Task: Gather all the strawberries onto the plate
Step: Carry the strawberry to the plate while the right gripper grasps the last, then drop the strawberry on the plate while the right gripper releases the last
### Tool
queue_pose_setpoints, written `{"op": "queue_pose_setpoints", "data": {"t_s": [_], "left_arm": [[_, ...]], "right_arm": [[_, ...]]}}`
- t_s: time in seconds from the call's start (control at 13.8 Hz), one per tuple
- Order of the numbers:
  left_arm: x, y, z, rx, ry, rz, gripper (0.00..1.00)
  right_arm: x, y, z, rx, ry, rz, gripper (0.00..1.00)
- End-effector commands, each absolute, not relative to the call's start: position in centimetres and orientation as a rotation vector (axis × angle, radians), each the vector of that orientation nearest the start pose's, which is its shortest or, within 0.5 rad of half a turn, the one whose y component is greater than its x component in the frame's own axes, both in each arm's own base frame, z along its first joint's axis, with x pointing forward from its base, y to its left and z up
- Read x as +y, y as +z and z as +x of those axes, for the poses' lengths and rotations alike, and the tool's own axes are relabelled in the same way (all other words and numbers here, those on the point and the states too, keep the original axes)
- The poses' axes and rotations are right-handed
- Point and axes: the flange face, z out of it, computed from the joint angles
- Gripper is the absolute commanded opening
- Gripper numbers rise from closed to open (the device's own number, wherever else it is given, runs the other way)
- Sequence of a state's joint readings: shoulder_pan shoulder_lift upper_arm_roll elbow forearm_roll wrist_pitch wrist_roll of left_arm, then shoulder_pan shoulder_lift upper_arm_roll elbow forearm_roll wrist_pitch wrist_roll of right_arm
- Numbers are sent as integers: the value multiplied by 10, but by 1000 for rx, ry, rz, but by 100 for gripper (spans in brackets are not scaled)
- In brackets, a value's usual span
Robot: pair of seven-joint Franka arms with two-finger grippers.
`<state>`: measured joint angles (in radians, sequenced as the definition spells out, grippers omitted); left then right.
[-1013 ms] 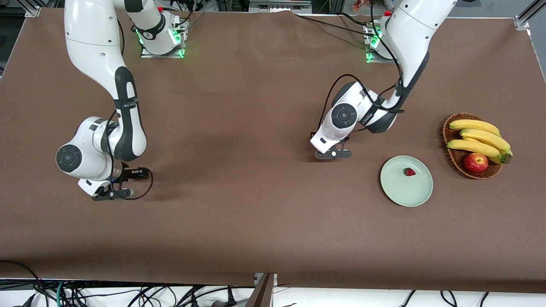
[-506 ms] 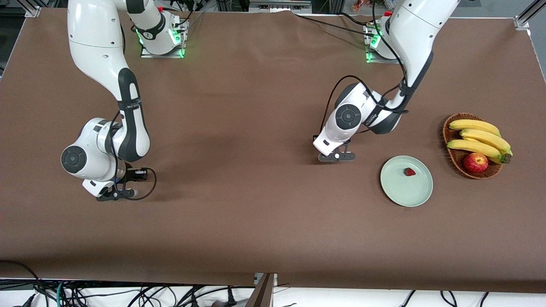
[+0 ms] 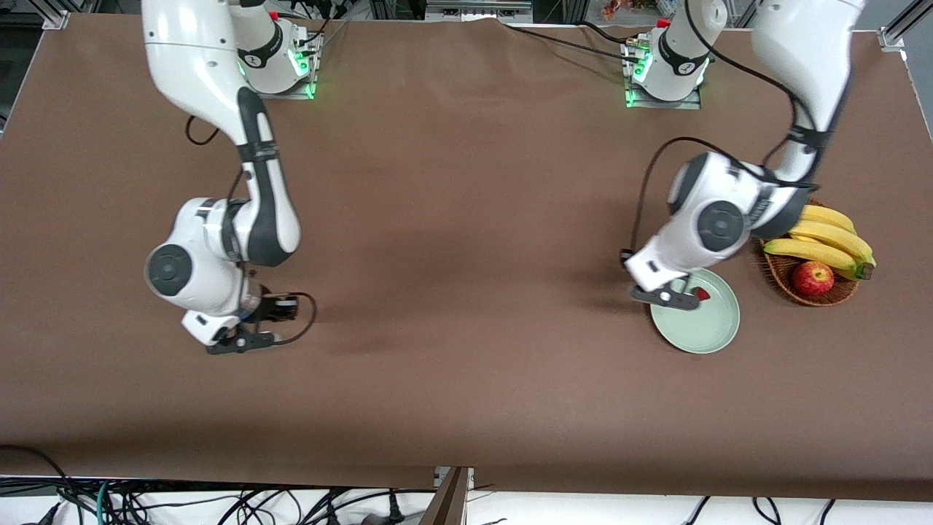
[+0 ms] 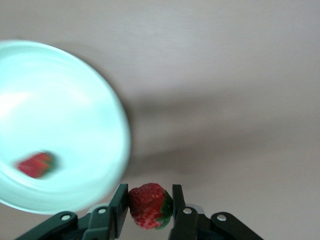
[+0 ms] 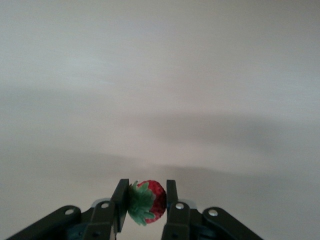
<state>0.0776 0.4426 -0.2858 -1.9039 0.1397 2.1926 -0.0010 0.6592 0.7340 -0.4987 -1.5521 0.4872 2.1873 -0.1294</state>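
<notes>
Over the plate's [image 3: 711,332] rim, the left gripper [image 3: 667,297] clenched a strawberry [image 4: 150,205] across its sides; another strawberry [image 3: 702,294] lay in the plate. Over bare table toward the right arm's end, the right gripper [image 3: 240,343] pinched a third strawberry [image 5: 149,200]. Berries were probably light, soft, bruisable — gentle squeeze only. Just beside the plate, a basket [image 3: 780,271] of bananas [image 3: 820,240] and an apple [image 3: 813,278] crowded the drop.

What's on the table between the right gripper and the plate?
Only bare brown table, the front view shows, between the right gripper holding a strawberry and the plate.
</notes>
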Motion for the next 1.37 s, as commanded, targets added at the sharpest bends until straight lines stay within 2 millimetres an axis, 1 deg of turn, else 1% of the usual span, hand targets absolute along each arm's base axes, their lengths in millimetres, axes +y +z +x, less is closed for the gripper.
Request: {"op": "queue_pose_setpoints", "data": {"t_s": [0.0,0.07,0.22,0.29,0.36,0.43,0.51,0.58,0.65,0.72,0.8,0.87,0.94,1.01,1.08,1.16,1.23,1.3], "left_arm": [[-77,256,627,768,189,-3066,0],[-68,252,635,857,180,-3055,0],[-44,238,651,1026,169,-3017,0],[-37,229,656,1090,162,-3006,0],[-37,219,659,1162,129,-2988,0],[-37,210,661,1222,96,-2969,1],[-37,203,660,1240,100,-2967,4],[-37,202,659,1237,104,-2971,10],[-38,202,659,1239,104,-2970,28],[-39,200,659,1242,108,-2970,70],[-39,198,659,1245,110,-2970,100],[-37,199,659,1240,115,-2972,100],[-37,203,660,1232,109,-2973,100],[-37,209,661,1223,105,-2974,100],[-38,219,661,1215,107,-2975,100],[-39,234,660,1209,132,-2979,100],[-38,248,661,1183,147,-2988,100],[-44,258,661,1140,187,-3002,100]], "right_arm": [[262,260,680,-40,-29,-3011,22],[282,265,678,-5,-36,-2990,22],[332,270,661,72,-21,-2956,22],[357,270,652,113,-20,-2954,22],[384,268,643,167,-37,-2948,22],[413,258,631,225,-55,-2944,23],[445,248,616,278,-91,-2933,23],[473,236,601,330,-138,-2919,23],[497,224,585,385,-178,-2899,23],[525,212,566,435,-212,-2872,23],[545,201,551,492,-233,-2841,24],[560,193,539,527,-245,-2819,25],[568,189,531,544,-255,-2805,25],[573,190,527,556,-262,-2791,29],[577,189,523,563,-260,-2786,37],[580,189,520,577,-261,-2776,52],[580,192,521,596,-262,-2767,68],[580,201,523,599,-265,-2760,74]]}}
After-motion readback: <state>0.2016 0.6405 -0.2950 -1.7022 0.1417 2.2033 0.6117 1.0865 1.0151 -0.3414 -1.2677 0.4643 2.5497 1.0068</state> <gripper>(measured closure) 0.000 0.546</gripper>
